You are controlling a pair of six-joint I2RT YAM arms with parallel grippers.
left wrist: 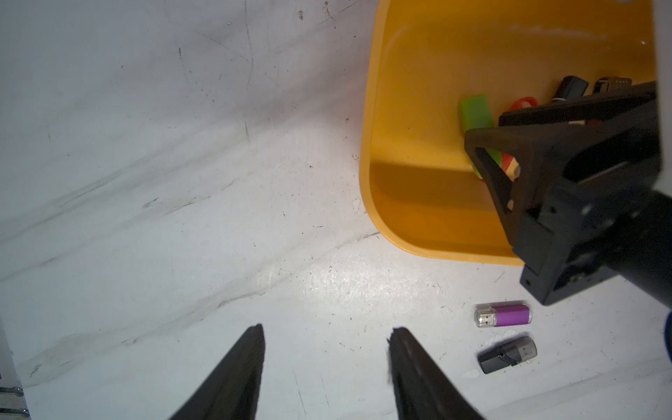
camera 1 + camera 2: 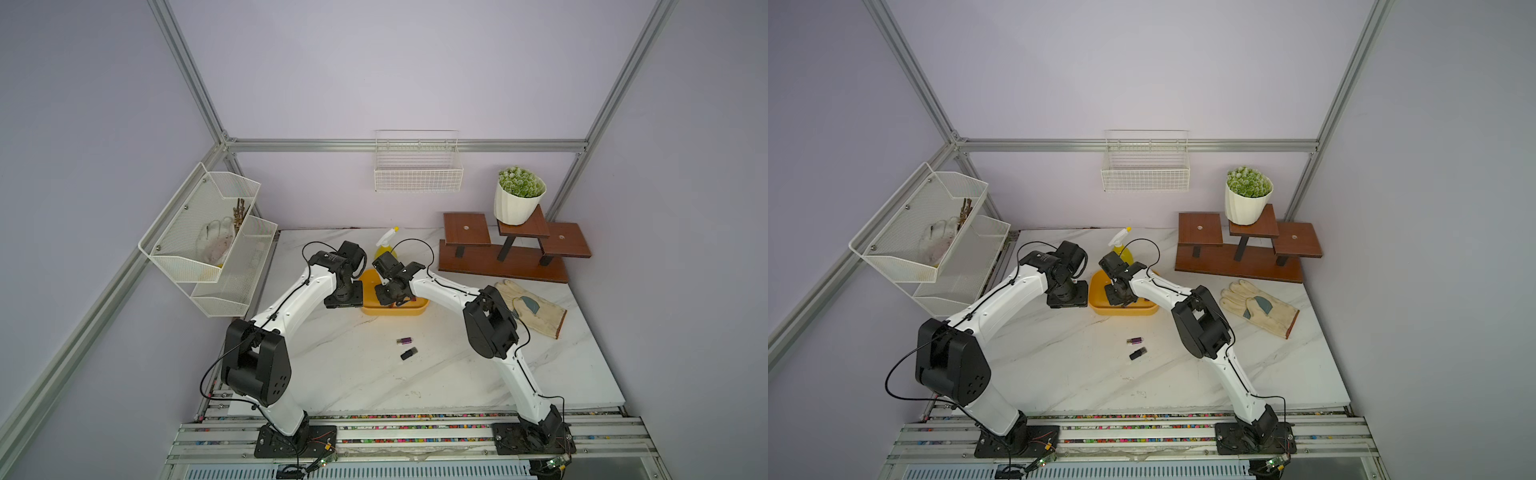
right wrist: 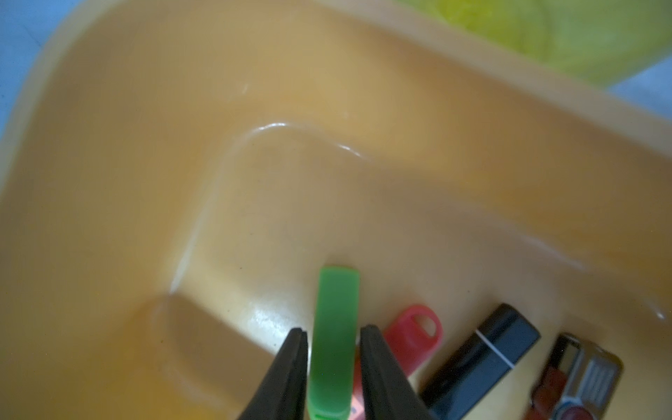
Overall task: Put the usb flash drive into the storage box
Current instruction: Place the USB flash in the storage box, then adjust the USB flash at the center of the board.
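Observation:
The yellow-orange storage box [image 2: 395,311] [image 2: 1121,311] sits mid-table. My right gripper [image 3: 332,332] reaches down into it. Its jaws stand slightly open on either side of a green usb flash drive [image 3: 334,327] [image 1: 474,111], with a thin gap on each side. Red [image 3: 414,334], black [image 3: 483,356] and silver [image 3: 582,374] drives lie beside it in the box [image 3: 109,109]. A purple drive [image 2: 405,341] [image 1: 507,314] and a dark grey drive [image 2: 409,353] [image 1: 507,354] lie on the table in front of the box. My left gripper [image 1: 325,329] hovers open and empty over bare marble, left of the box [image 1: 367,163].
A yellow spray bottle [image 2: 386,241] stands just behind the box. A work glove [image 2: 532,307] lies to the right, in front of a wooden stand [image 2: 511,262] with a potted plant [image 2: 519,195]. A wire basket [image 2: 417,166] hangs on the back wall; a mesh rack [image 2: 208,232] hangs left.

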